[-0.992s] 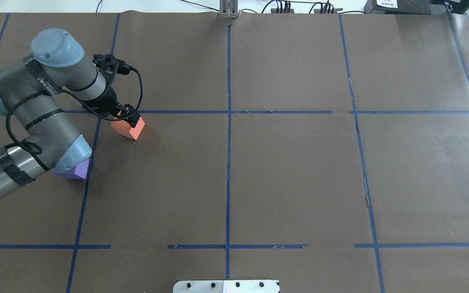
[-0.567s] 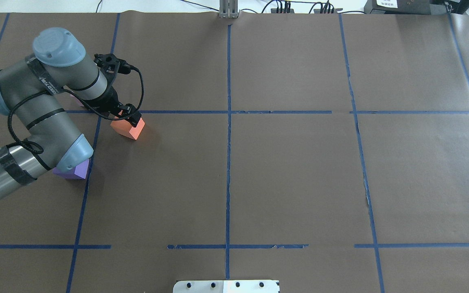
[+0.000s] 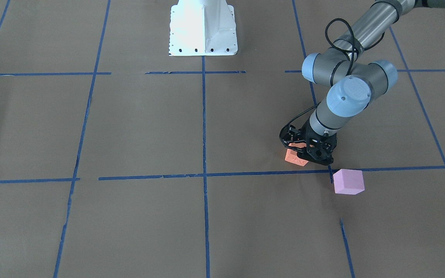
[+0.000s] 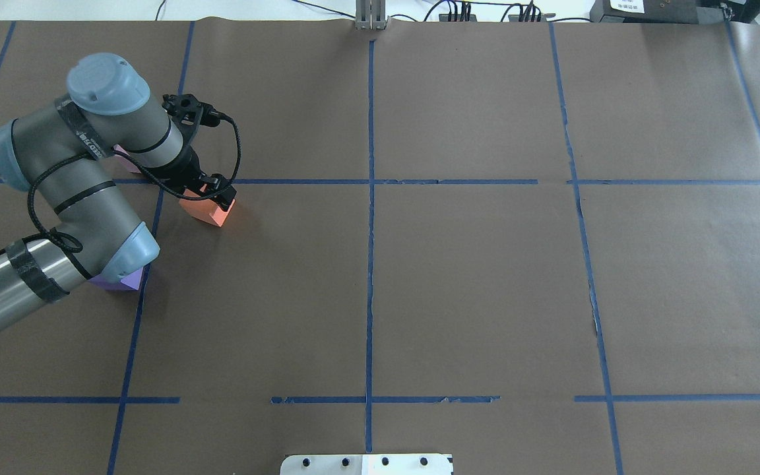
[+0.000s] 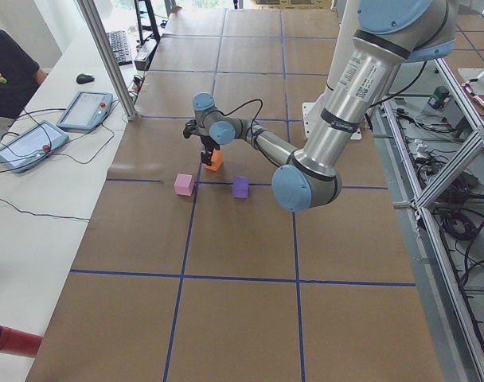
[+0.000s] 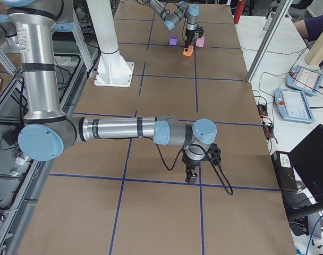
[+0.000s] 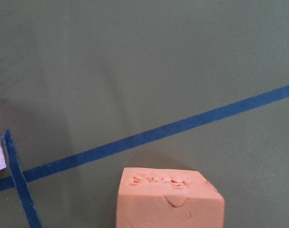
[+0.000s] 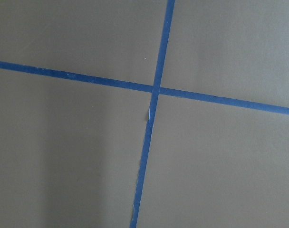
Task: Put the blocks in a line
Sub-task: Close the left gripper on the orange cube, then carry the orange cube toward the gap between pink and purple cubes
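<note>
The orange block (image 3: 295, 157), a matte foam cube with a pitted top, is sitting on the paper-covered table (image 4: 472, 277) beside a blue tape line. The left end effector (image 3: 306, 153) is straddling it, but it is open and not gripping. The pink block (image 3: 348, 181) and purple block (image 5: 240, 187) are lying nearby. The right end effector (image 6: 192, 178) is hovering well apart, wide open. Since a second ago the left arm has been shifting toward the table's middle, and the orange block is staying put.
</note>
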